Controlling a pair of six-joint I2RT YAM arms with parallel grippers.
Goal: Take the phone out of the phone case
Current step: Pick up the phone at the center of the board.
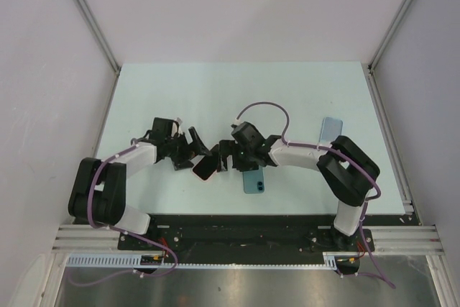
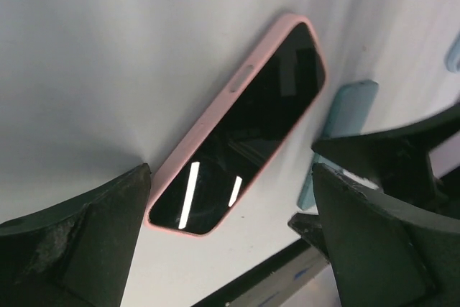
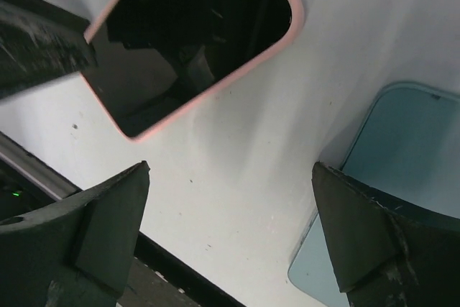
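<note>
The phone with a black screen sits in a pink case (image 1: 205, 167), lying screen up on the table between my two grippers. In the left wrist view the cased phone (image 2: 244, 124) lies just beyond my open left gripper (image 2: 230, 177), its near end between the fingertips. In the right wrist view its corner (image 3: 194, 34) shows at the top, ahead of my open right gripper (image 3: 230, 170), which holds nothing. From above, the left gripper (image 1: 195, 149) is at the phone's upper left and the right gripper (image 1: 224, 157) at its right.
A blue phone-shaped item (image 1: 254, 180) lies flat just right of the pink case, under the right gripper's side; it also shows in the right wrist view (image 3: 402, 170) and the left wrist view (image 2: 338, 131). A light blue slab (image 1: 330, 131) lies farther right. The table's black front edge (image 1: 251, 219) is close.
</note>
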